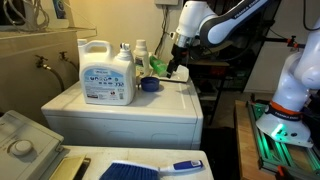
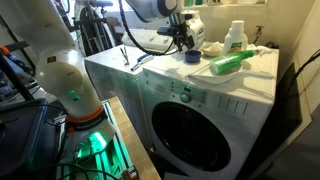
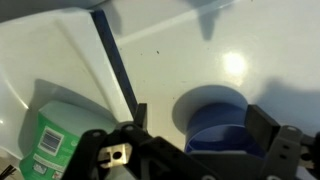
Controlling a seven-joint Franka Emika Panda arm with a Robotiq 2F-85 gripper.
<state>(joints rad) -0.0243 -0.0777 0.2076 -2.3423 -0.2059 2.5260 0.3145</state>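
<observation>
Blue cap under spread gripper, green bottle crowding one side

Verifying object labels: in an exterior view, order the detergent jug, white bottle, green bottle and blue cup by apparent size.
1. Largest: detergent jug, clearly.
2. Next: white bottle.
3. Not ranked: green bottle and blue cup look alike here, as the bottle is foreshortened.

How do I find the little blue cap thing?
Find the white washing machine. On its top, near the big white detergent jug, a small round cap sits just below the open tool. It is dark blue and cup-shaped; the bottle lying beside it is green.
</observation>
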